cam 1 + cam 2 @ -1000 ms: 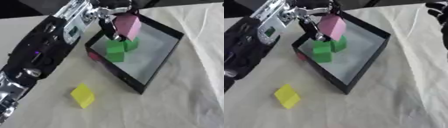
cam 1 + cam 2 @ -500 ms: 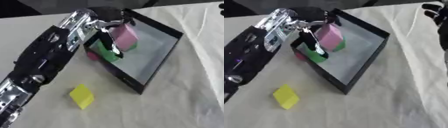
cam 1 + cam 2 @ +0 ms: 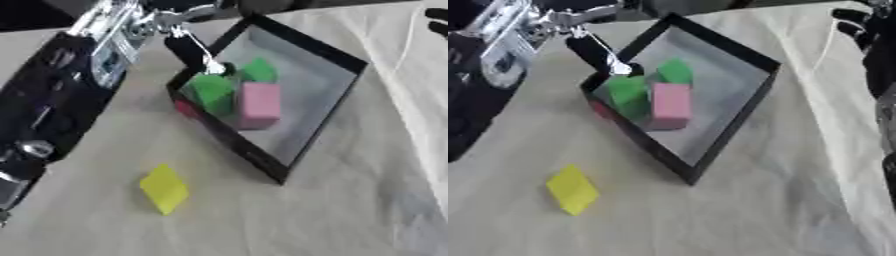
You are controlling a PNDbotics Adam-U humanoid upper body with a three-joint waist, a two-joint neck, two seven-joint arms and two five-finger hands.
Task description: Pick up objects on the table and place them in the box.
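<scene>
A black-walled box [image 3: 320,48] with a grey floor stands in the middle of the table. Inside it, a pink block [image 3: 260,105] lies next to two green blocks [image 3: 212,93] [image 3: 259,70]. My left hand [image 3: 187,46] hangs open over the box's left corner, its dark fingers pointing down at the rim and holding nothing. A yellow block [image 3: 164,188] lies on the cloth in front of the box to the left. A small red thing [image 3: 185,107] shows against the outside of the box's left wall. My right hand [image 3: 866,31] rests open at the upper right edge.
A pale cloth [image 3: 350,210] covers the table, with wrinkles on the right side. My left forearm [image 3: 61,95] stretches along the left side, close to the yellow block.
The left hand has let go of the pink block, which now lies in the box beside the green blocks. The hand has drawn back to the left.
</scene>
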